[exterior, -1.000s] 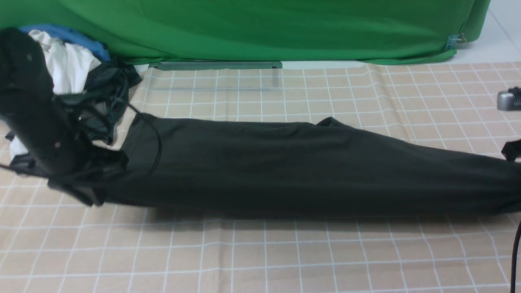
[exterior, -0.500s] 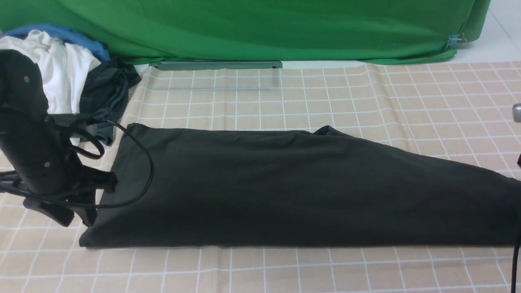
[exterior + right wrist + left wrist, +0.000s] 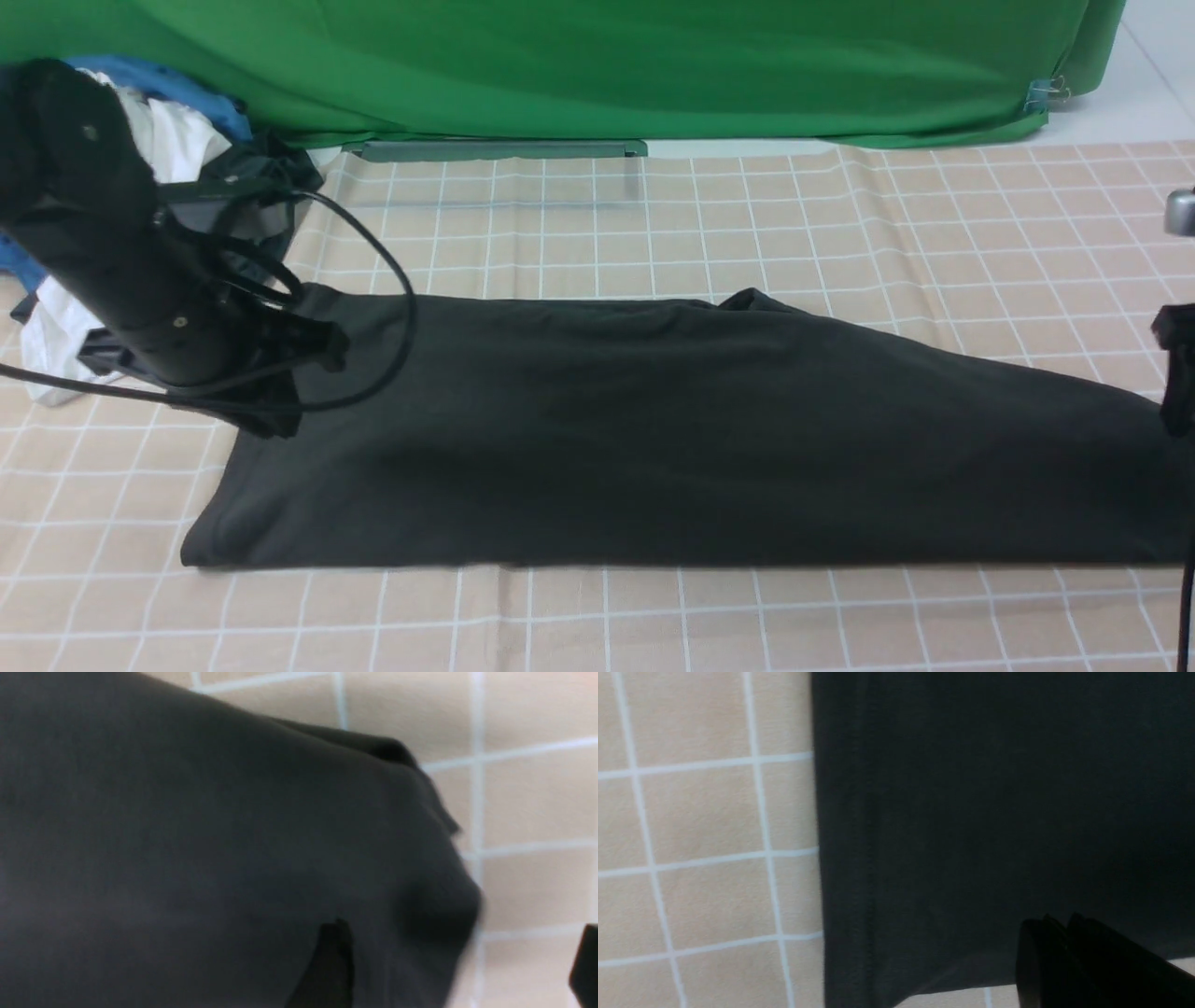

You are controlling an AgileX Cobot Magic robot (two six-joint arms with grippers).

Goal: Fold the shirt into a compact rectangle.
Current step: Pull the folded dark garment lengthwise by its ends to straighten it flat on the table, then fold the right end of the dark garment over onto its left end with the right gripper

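Note:
The black shirt (image 3: 653, 439) lies flat on the checked tablecloth (image 3: 653, 233) as one long folded strip, running from the left to the right edge of the front view. My left gripper (image 3: 273, 418) hovers over the strip's left end, by its near edge. In the left wrist view it (image 3: 1062, 921) is shut and empty, with the shirt's hemmed end (image 3: 971, 812) under it. My right gripper (image 3: 1178, 373) is at the strip's right end. Its fingers (image 3: 332, 961) stand wide apart, open, and the shirt's rounded corner (image 3: 187, 858) lies loose between them.
A pile of white, blue and dark clothes (image 3: 191, 154) sits at the back left, behind my left arm. The arm's black cable (image 3: 403, 308) loops over the shirt's left end. A green backdrop (image 3: 607, 65) closes off the far side.
The shirt was lifted and stretched between both grippers; now it lies flat. The left gripper let go, moved up and right over the left end, by the near edge, and shut. The right gripper opened.

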